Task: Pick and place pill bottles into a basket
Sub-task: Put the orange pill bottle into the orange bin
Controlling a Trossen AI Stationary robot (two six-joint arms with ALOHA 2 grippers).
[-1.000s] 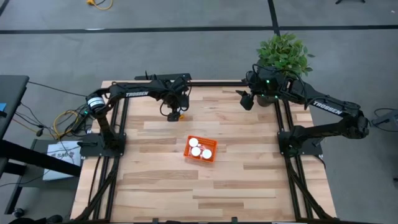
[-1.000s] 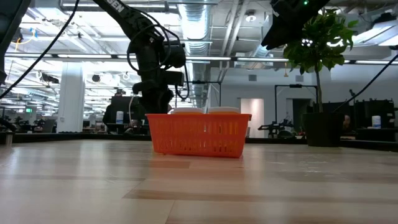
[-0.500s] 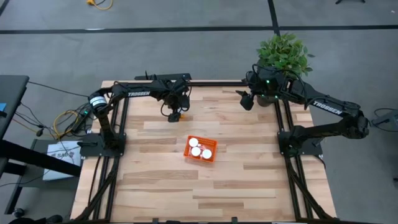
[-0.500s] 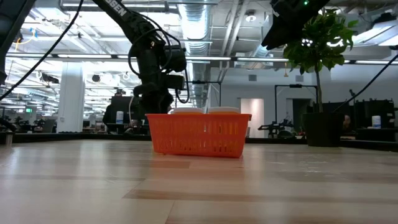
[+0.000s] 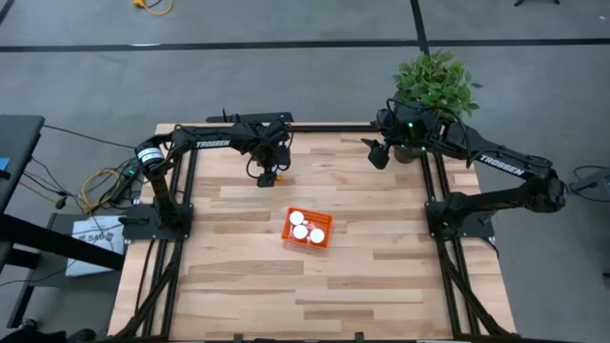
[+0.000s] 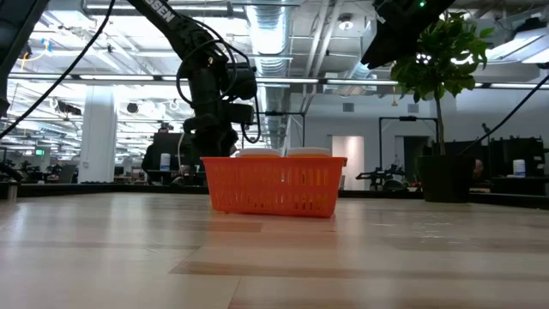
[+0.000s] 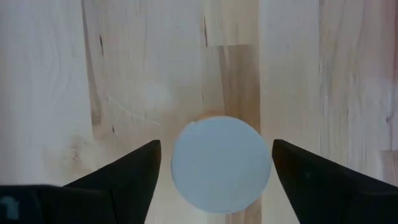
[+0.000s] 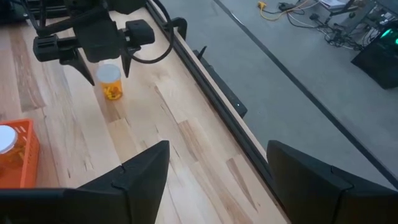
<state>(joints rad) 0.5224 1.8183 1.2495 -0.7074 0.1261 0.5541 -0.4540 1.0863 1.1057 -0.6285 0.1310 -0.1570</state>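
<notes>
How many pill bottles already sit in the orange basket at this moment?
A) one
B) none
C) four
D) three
D: the high view shows three white caps inside the basket, while the fourth pill bottle stands upright on the table between the open fingers of the left gripper.

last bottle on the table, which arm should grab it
Left. The left gripper hangs right over the last pill bottle, fingers open on either side of its white cap. The right gripper waits far off by the plant.
</notes>
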